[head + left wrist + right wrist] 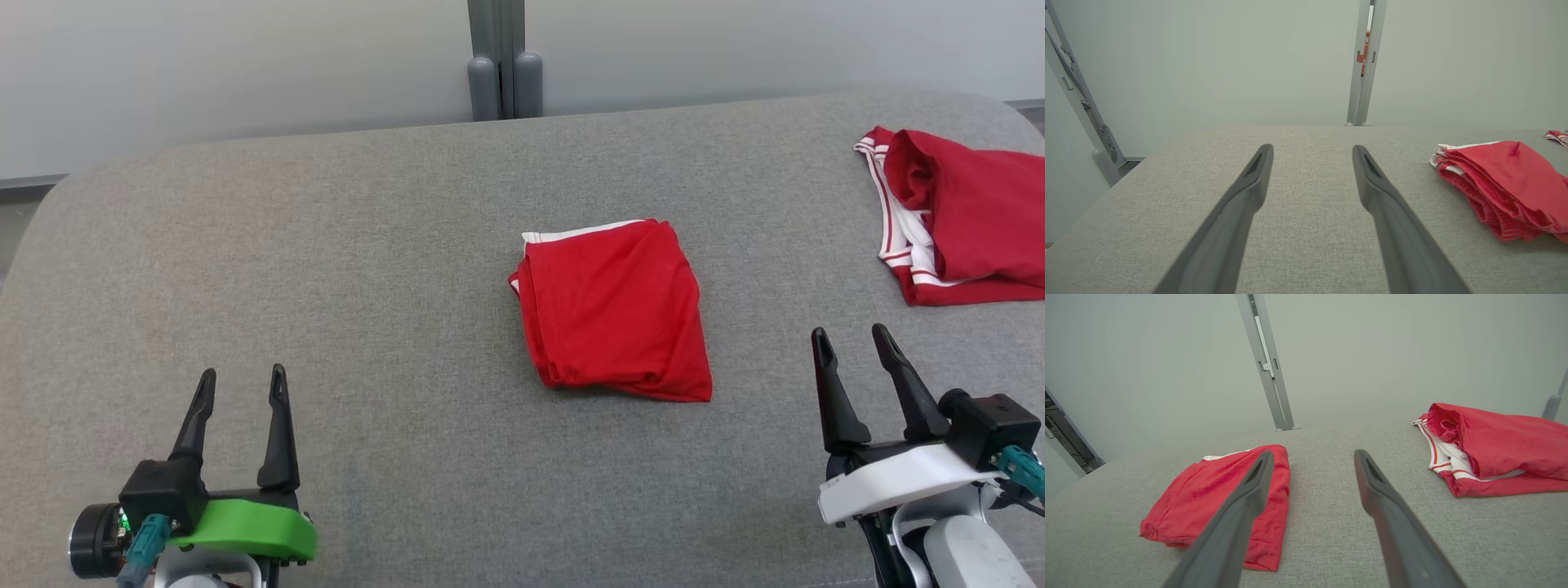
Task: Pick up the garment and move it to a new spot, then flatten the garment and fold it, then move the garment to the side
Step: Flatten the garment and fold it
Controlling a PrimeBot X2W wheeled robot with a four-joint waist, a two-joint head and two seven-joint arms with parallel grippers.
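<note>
A red garment (612, 310) with a white edge lies folded into a compact square at the middle of the grey fabric surface (326, 245). It shows at the right of the left wrist view (1506, 183) and at the left of the right wrist view (1200, 498). My left gripper (243, 371) stands open near the front left, well apart from the garment, with nothing between its fingers (1311, 149). My right gripper (849, 331) is open at the front right, just right of the folded garment, and holds nothing (1313, 453).
A second red garment with white striped trim (971, 212) lies loosely bunched at the far right edge (1494, 441). A grey post (504, 73) stands behind the surface against a pale wall. The surface's corners are rounded.
</note>
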